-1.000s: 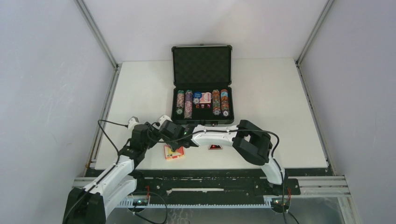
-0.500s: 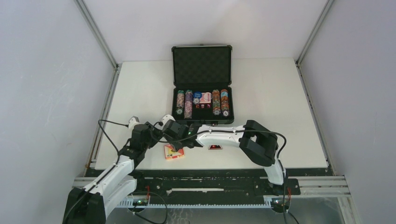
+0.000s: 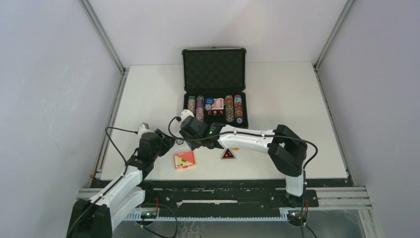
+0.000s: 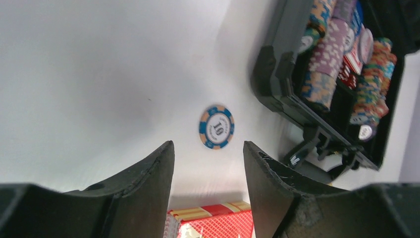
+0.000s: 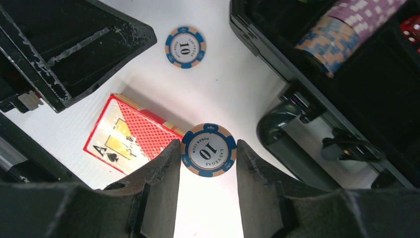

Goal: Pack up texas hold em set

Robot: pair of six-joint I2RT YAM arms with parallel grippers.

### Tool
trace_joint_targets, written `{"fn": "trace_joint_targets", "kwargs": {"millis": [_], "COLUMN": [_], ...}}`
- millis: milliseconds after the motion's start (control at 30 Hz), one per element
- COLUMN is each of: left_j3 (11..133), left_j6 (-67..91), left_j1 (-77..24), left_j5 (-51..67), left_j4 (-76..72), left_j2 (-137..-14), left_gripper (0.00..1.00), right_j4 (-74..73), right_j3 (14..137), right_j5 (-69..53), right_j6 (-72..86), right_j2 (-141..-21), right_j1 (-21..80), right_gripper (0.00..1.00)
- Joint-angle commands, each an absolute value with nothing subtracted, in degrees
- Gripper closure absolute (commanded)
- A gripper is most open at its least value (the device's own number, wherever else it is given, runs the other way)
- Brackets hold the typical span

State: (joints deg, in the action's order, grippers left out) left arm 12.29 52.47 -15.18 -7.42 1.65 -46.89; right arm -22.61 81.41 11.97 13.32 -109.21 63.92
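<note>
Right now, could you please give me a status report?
Right gripper holds a blue chip. Left gripper open, empty. Second blue chip and card box loose beside open case. Nothing blocking.

Pinched between right gripper fingers: held chip. Ahead-left of it, flat on table: loose chip. Left, below the fingertip: card box. Ahead-right: case, chip rows inside. Just ahead of left gripper: same loose chip; card box beneath, case ahead-right.

Blue chip — "10", "LAS VEGAS POKER CLUB"
</note>
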Motion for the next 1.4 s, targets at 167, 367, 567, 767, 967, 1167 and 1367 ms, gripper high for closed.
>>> {"fn": "trace_joint_targets", "kwargs": {"millis": [167, 367, 567, 767, 967, 1167, 1367], "left_j3": [8.7, 8.42, 8.06, 9.82, 9.49, 9.58, 9.58], "left_j6": [47.54, 47.46, 50.74, 54.64, 58.01, 58.39, 59.8], "left_j1": [-14.77, -16.0, -17.7, -20.51, -20.83, -20.82, -20.83], "left_j5": [10.97, 17.57, 24.76, 31.91, 34.1, 34.84, 38.13], "left_j4": [-16.91, -23.55, -34.5, -44.79, -52.37, -53.26, -57.46], "left_j2": [-50.5, -51.84, -58.12, -68.98, -73.43, -74.08, -76.61], "left_gripper": [0.39, 0.38, 0.39, 0.41, 0.45, 0.46, 0.5], "right_j4": [-22.02, -22.35, -22.56, -22.64, -22.3, -22.16, -22.31], "right_j3": [75.25, 71.3, 67.78, 67.09, 66.56, 65.75, 65.66], "right_j5": [15.1, 16.14, 17.15, 18.16, 18.34, 18.6, 19.74], "right_j6": [12.7, 12.66, 12.94, 13.47, 14.4, 14.63, 14.07], "right_j2": [-99.83, -95.37, -91.8, -90.93, -90.89, -90.7, -90.26], "right_j1": [63.31, 62.59, 62.72, 65.06, 66.69, 66.97, 66.75], "right_gripper": [0.57, 0.57, 0.57, 0.57, 0.56, 0.56, 0.56]}}
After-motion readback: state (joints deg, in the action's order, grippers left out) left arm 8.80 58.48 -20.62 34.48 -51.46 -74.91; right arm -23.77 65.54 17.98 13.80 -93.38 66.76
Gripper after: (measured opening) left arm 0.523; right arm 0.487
